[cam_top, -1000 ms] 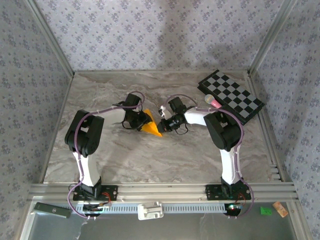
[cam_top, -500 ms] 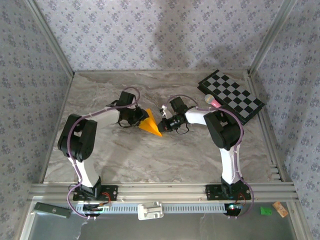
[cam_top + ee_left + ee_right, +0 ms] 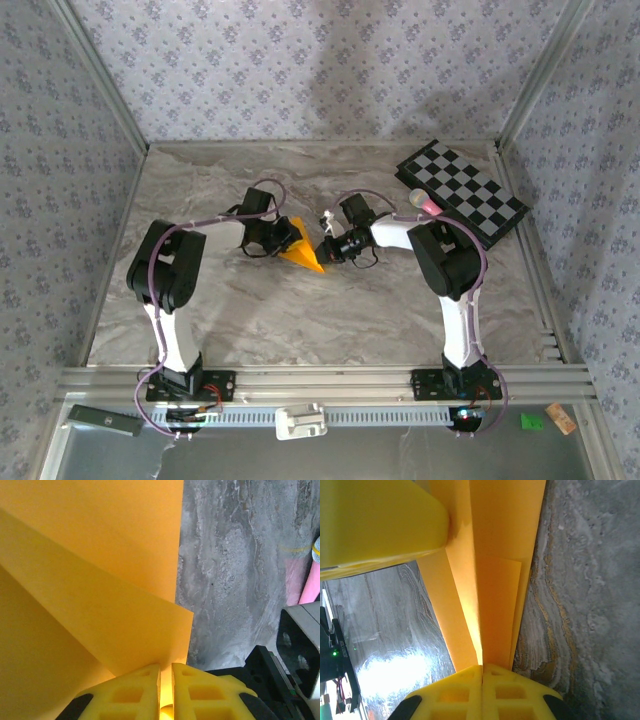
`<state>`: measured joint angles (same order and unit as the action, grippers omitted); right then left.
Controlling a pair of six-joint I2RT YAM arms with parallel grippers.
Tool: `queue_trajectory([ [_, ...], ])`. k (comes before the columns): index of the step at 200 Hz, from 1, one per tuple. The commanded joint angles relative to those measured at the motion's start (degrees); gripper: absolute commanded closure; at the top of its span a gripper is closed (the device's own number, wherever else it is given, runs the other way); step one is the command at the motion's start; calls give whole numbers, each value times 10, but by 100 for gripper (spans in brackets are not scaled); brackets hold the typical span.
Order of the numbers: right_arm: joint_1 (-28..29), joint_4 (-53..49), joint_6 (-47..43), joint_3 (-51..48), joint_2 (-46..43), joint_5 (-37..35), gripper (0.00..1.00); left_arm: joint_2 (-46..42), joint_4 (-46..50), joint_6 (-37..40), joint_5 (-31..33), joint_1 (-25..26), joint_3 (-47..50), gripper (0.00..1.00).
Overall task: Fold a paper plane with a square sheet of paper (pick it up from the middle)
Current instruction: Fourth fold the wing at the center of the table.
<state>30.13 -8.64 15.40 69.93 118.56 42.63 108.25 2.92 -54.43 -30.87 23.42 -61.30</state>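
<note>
We grip the paper (image 3: 95,605) in both pincers: the left pincer (image 3: 166,669) clenches its edge, the right pincer (image 3: 482,670) clenches folded layers stretching ahead of it.

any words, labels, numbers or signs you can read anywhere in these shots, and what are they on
No text can be read in any view.
folded orange-yellow paper: plain, no print.
checkered board: dark and light squares only, no letters or numbers.
green tag and tan tag, near right corner: too small to read.
dark strip, near left corner: too small to read.
</note>
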Motion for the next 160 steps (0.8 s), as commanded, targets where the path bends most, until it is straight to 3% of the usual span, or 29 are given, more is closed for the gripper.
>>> queue_trajectory([
  [1,-6,-19,-2,-5,21,-26,90,12,-14,12,-17,6,-15,86],
  [19,-6,-21,-3,-4,21,-31,85,18,-15,12,-17,8,-20,87],
  [50,-7,-22,-3,-3,22,-31,84,25,-10,14,-18,10,-26,87],
  [160,-9,-24,5,-8,28,-48,97,-20,-30,17,-8,6,-5,84],
])
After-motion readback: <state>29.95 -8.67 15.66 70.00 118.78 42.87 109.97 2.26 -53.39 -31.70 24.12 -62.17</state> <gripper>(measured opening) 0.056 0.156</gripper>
